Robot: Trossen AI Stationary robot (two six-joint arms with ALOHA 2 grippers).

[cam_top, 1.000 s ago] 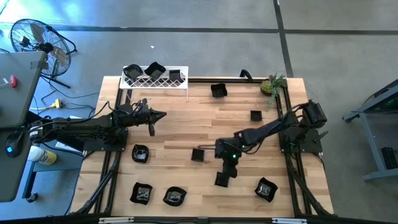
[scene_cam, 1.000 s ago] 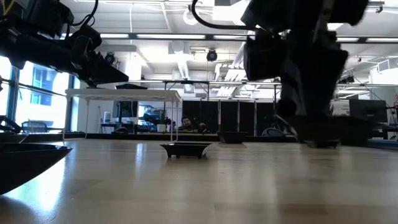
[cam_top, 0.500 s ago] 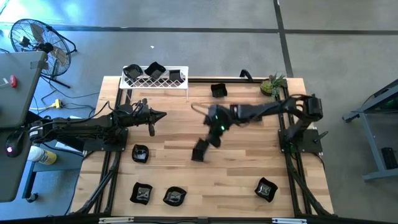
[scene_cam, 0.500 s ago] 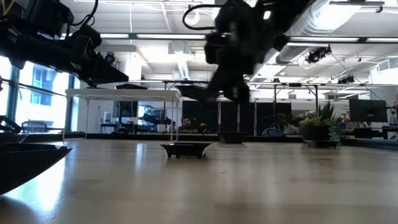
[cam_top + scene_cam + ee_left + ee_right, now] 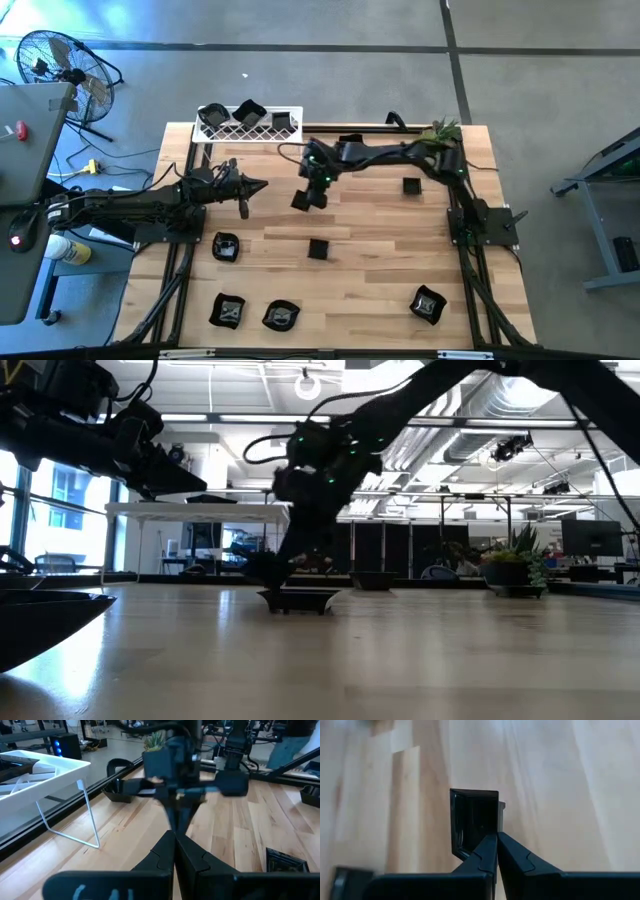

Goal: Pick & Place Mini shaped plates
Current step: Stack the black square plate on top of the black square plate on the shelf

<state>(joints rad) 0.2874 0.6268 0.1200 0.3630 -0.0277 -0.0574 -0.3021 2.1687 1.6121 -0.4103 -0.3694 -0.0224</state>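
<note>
My right gripper (image 5: 309, 190) reaches across the table's middle and is shut on a small square black dish (image 5: 301, 200), one of the mini shaped plates, held above the wood. Another square dish (image 5: 318, 248) lies on the table just nearer. More black dishes lie at the near left (image 5: 228, 310), near right (image 5: 428, 303) and far side (image 5: 350, 144). The white wire rack (image 5: 250, 128) at the far left holds several dishes. My left gripper (image 5: 264, 184) waits shut at the table's left, level, touching nothing. My right gripper pinches one side wall of the square dish (image 5: 492, 827) between its two fingers, close to a corner. The fingers slant down from the table's right and far side. The dish (image 5: 474, 822) hangs tipped on edge, hollow side showing, clear of the table.
A small potted plant (image 5: 437, 135) stands at the far right corner. A black frame rail (image 5: 460, 200) runs along the table's sides. A single dish (image 5: 411, 185) lies right of the middle. Bare wood lies between the rack and the held dish.
My right gripper has swung from the near middle of the table toward the far edge and left, toward the rack, rolling its wrist, carrying the square dish clear of the table all the way. The dish near the table's middle stayed put.
</note>
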